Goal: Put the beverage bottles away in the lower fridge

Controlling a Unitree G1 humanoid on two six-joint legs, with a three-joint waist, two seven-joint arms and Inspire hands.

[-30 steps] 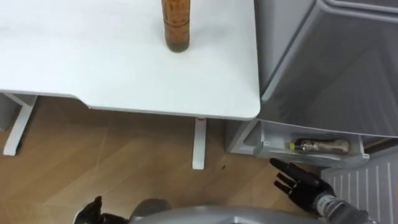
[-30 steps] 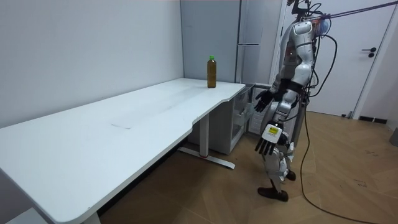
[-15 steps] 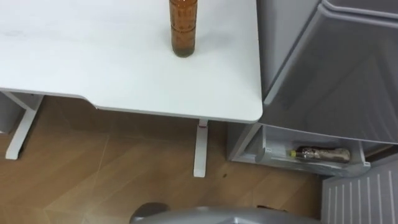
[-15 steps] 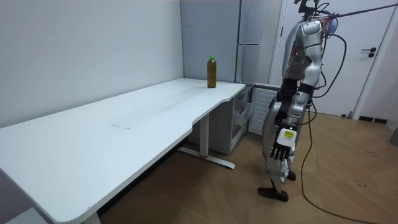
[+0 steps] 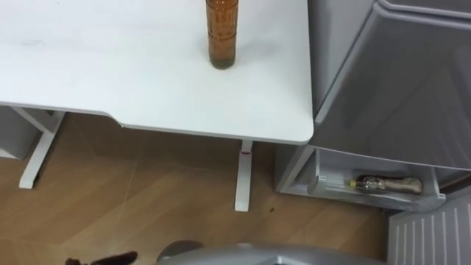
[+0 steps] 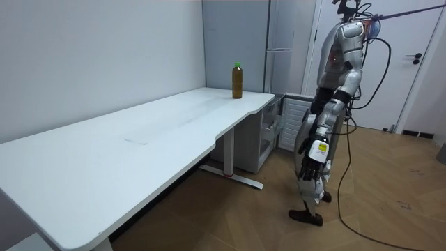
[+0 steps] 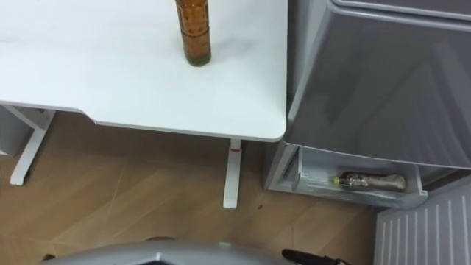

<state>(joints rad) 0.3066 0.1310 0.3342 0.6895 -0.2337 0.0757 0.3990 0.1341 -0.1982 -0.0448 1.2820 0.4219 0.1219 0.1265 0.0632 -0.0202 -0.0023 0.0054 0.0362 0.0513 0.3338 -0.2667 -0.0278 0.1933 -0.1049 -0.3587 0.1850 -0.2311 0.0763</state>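
Note:
A brown drink bottle (image 5: 221, 33) with a green cap (image 6: 237, 65) stands upright near the right end of the white table (image 5: 110, 73). A second bottle (image 5: 386, 184) lies on its side in a tray of the open lower fridge (image 5: 372, 193). I stand at the table's corner, facing the table, both arms hanging down. My left hand (image 5: 99, 260) shows at the bottom edge with straight fingers, holding nothing; in the room view it hangs by my thigh (image 6: 306, 162). The tips of my right hand (image 7: 313, 258) lie straight along the bottom edge, empty.
The grey upper fridge door (image 5: 419, 81) rises right of the table. A white ribbed panel (image 5: 434, 235) of the open lower door sits at the lower right. A table leg (image 5: 243, 177) stands on the wooden floor (image 5: 147, 199) in front of me.
My right hand, held out open before the fridge tray a second ago, has dropped to my side. The left hand stays low. The view has shifted a little.

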